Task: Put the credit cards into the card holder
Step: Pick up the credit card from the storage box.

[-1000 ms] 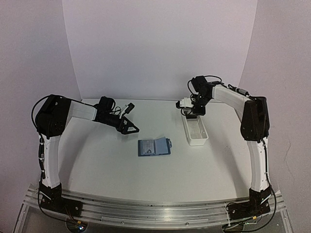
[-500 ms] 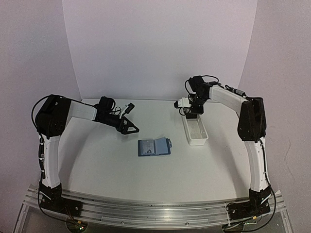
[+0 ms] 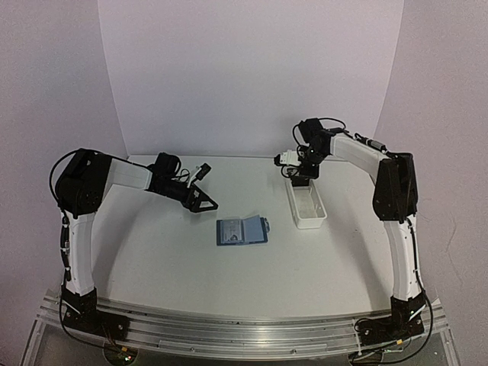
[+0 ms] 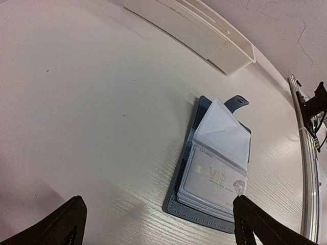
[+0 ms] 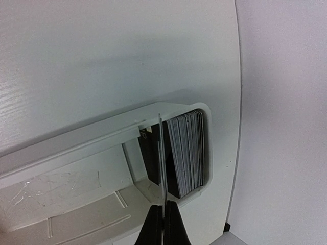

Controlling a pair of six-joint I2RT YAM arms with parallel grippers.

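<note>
Nearest us, the card holder (image 3: 242, 230) lies flat and open on the table (image 3: 152, 252), roughly mid-table, between the two arms and touching neither gripper. In the left wrist view we see its clear sleeves: a VIP card (image 4: 217, 178) sits in the front one, the top sleeve (image 4: 222, 133) is curled up and looks unfilled, and the clasp tab (image 4: 238, 101) sticks out on the far edge.

Next back, the left gripper (image 3: 202, 204) sits low, left of and just behind the holder. Its fingers are spread wide with nothing between them, and the holder shows between the two tips in its own camera.

Further back on the right, the white tray (image 3: 307, 207) runs away from us, its near end level with the holder.

At the tray's far end is the right gripper (image 3: 297, 175). Its fingers are pinched tight on a single card (image 5: 161, 158), seen edge-on as a thin line. Just beside that, the stack of cards (image 5: 186, 153) stands on edge against the tray's end wall. We can't tell whether the held card is clear of the tray rim.
</note>
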